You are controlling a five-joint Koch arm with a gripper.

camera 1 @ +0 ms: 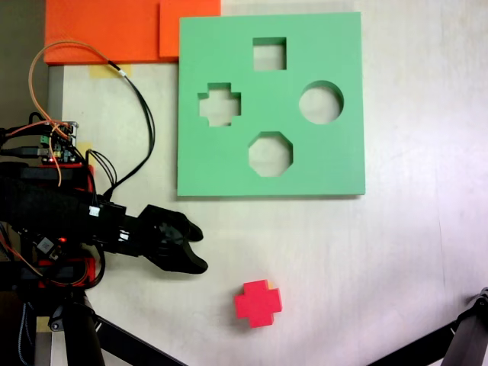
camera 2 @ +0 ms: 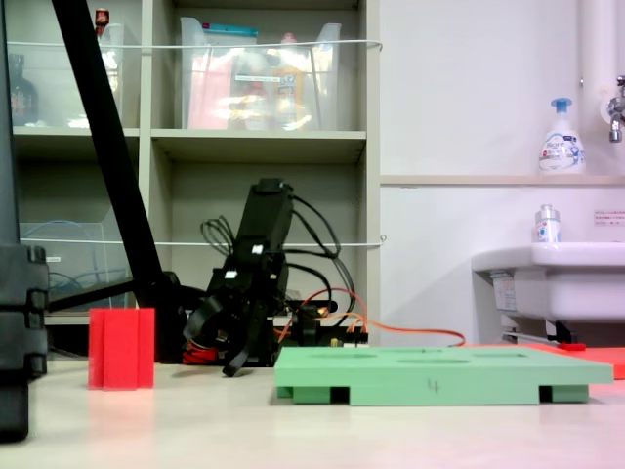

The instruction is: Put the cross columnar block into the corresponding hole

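The red cross columnar block point(camera 1: 258, 303) stands upright on the pale table near the front, apart from everything; in the low fixed view the block point(camera 2: 121, 349) is at the left. The square green foam board point(camera 1: 335, 160) lies flat further back, with its plus-shaped hole point(camera 1: 219, 104) on the left side, next to square, round and octagonal cutouts. From the side the board point(camera 2: 439, 376) is a low slab. My black gripper point(camera 1: 203, 250) hangs open and holds nothing, between board and block, left of the block. It tilts downward just above the table point(camera 2: 220, 357).
Orange foam sheets point(camera 1: 107, 30) lie at the back left corner. The arm's base, circuit board point(camera 1: 57, 145) and loose cables point(camera 1: 141, 114) fill the left side. Black tripod legs point(camera 1: 122, 343) cross the front corners. A shelf point(camera 2: 254, 147) and a sink point(camera 2: 557, 278) stand behind the table.
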